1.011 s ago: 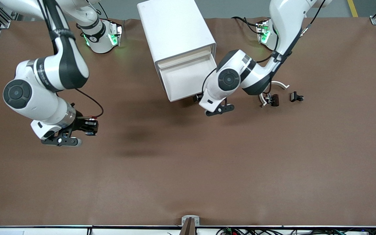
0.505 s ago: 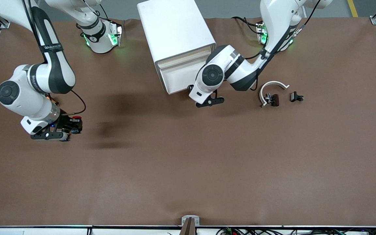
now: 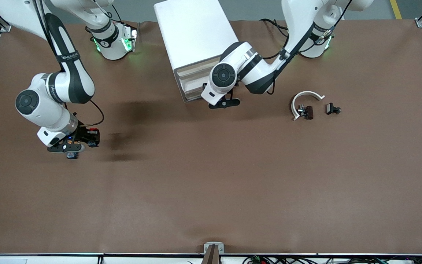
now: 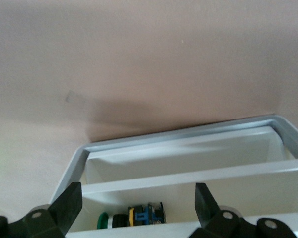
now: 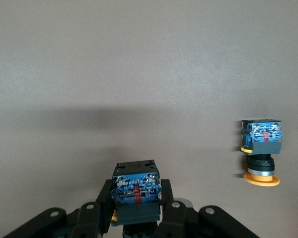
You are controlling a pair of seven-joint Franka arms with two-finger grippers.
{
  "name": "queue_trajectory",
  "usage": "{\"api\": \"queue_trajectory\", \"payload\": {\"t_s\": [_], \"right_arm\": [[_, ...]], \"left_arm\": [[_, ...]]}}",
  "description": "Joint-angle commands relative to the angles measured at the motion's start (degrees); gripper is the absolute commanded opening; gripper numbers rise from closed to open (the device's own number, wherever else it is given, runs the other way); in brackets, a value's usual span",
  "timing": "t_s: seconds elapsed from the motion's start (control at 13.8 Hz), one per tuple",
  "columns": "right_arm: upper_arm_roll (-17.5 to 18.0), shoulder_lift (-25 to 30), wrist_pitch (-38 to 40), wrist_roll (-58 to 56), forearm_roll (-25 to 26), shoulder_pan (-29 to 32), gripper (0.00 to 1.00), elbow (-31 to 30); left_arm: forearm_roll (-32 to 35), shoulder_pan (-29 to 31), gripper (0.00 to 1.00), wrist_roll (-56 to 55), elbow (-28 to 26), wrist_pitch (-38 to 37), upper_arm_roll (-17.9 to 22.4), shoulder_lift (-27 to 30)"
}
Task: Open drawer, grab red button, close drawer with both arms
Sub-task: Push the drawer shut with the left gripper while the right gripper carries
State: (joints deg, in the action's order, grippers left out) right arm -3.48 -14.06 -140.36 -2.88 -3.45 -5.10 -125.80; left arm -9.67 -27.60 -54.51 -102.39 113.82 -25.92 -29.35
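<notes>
My right claw (image 3: 68,148) hangs low over the tabletop (image 3: 211,190) toward the right arm's end, closed narrow on the button (image 5: 136,191). In the right wrist view my fingers (image 5: 97,210) pinch the flat sides of its blocky body. The blue terminal face points up at the camera, and the red cap shows at the claw's side in the front view. A yellow-capped button (image 5: 260,148) lies on the tabletop near it, apart from my grip.

I judge the button to be light, stiff plastic. The squared body is the place to hold it, because the round cap would likely slip and the terminals look like the part easiest to damage. A moderate squeeze should be enough.

The white cabinet (image 3: 196,33) stands at mid-table between the two bases. Its drawer (image 3: 191,86) sticks out only a little, so the closing is not yet done.

My left claw (image 3: 225,104) is at the drawer's front with its jaws spread wide and holding nothing. The left wrist view looks between the fingers (image 4: 69,203) into the drawer, where a few small parts (image 4: 134,215) sit in one compartment. I cannot tell whether the claw touches the drawer's front.

Toward the left arm's end lie a white curved piece (image 3: 306,96) and two small dark parts (image 3: 308,112), well apart from both claws.
</notes>
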Motion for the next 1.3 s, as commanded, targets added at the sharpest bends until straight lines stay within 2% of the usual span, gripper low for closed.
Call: {"api": "queue_trajectory", "payload": {"t_s": [0.0, 0.43, 0.87, 1.08, 1.23], "right_arm": [[0.2, -1.7, -2.2, 0.2, 0.9, 0.6, 0.00, -0.1], [-1.2, -7.3, -10.4, 0.2, 2.6, 0.8, 0.00, 0.0], [-1.2, -8.6, -10.9, 1.7, 2.6, 0.9, 0.00, 0.4], [-1.2, -9.8, -11.1, 1.8, 2.5, 1.1, 0.00, 1.3], [-1.2, -11.6, -12.6, 2.0, 2.6, 1.4, 0.00, 2.1]], "left_arm": [[-2.1, -0.8, 1.00, -0.6, 1.1, -1.0, 0.0, -1.3], [-7.1, -2.5, 1.00, -0.9, 1.1, -1.0, 0.0, -1.5], [-6.8, -3.1, 1.00, -3.9, 1.8, -1.1, 0.3, -1.4], [-5.3, -1.9, 1.00, -5.2, 5.2, -4.8, 3.4, -1.1], [-1.6, -1.8, 1.00, -5.0, 8.6, -7.5, 6.6, -1.1]]}}
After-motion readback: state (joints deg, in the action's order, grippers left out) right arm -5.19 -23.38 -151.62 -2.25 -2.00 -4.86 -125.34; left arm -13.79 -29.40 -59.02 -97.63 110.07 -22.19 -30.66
